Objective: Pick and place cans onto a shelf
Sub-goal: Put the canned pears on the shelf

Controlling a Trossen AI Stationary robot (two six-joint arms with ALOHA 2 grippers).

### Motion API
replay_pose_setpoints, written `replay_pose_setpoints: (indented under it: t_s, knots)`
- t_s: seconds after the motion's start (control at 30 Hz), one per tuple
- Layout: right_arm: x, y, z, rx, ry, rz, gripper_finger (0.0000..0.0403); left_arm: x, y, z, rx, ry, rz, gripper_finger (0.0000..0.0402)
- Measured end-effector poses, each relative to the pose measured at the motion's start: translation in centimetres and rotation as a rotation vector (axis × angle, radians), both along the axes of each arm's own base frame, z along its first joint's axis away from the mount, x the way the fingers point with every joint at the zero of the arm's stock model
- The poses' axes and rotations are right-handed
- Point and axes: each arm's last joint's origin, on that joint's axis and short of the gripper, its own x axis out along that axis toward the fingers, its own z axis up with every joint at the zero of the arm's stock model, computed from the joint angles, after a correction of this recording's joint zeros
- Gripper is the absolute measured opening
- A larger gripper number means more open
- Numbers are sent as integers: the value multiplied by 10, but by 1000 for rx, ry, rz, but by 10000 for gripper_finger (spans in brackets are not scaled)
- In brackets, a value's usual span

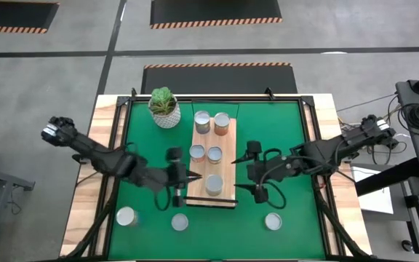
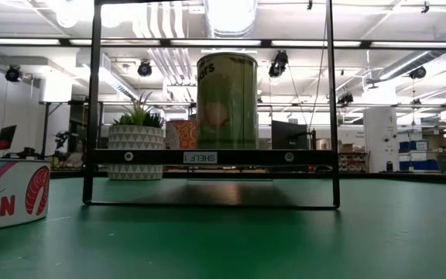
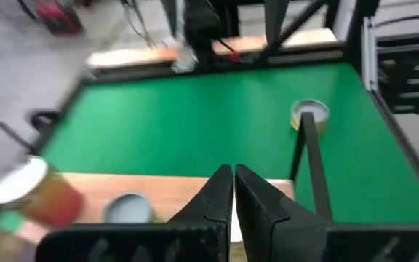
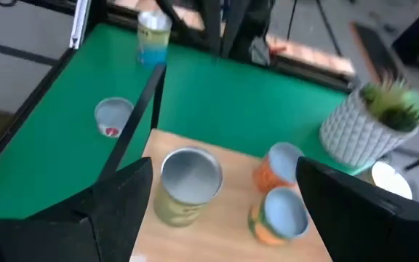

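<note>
Light-brown wooden shelf board (image 1: 225,156) sits mid-mat on your green table mat (image 1: 282,138), carrying five silver-topped cans; the nearest, a green-labelled tin (image 1: 214,185), stands between both arms. Your left gripper (image 1: 188,188) hovers at the shelf's left edge, fingers pinched together, holding nothing. Your right gripper (image 1: 246,175) is spread wide beside the shelf's right edge. Three more silver-topped cans (image 1: 180,222) lie on the mat.

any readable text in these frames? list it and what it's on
"SHELF 1": white tag on the shelf's dark front edge.
"ION": end of a cut-off word on the salmon-printed can.
"...ars": partial letters atop the green can; the rest is blurred.
Other cans' labels: unreadable.
</note>
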Motion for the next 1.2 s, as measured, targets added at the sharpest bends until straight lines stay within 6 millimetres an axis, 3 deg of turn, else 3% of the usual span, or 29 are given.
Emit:
replay_pose_setpoints:
  t_s: [0.2, 0.33, 0.53, 0.8, 1.2]
  knots:
    - [-6, -2, -2, -37, -63, 31, 327, 45, 16, -22, -161, 224, 5, 0]
    - [-6, -2, -10, -63, -66, 45, 327, 61, 20, -42, -169, 359, 46, 0]
    - [-6, -3, -19, -80, -52, 50, 327, 80, 26, -52, -203, 399, 26, 0]
    - [-6, -3, -29, -100, -52, 61, 327, 81, 32, -65, -204, 476, 46, 0]
    - [-6, -3, -30, -94, -51, 57, 327, 70, 35, -61, -228, 594, 130, 0]
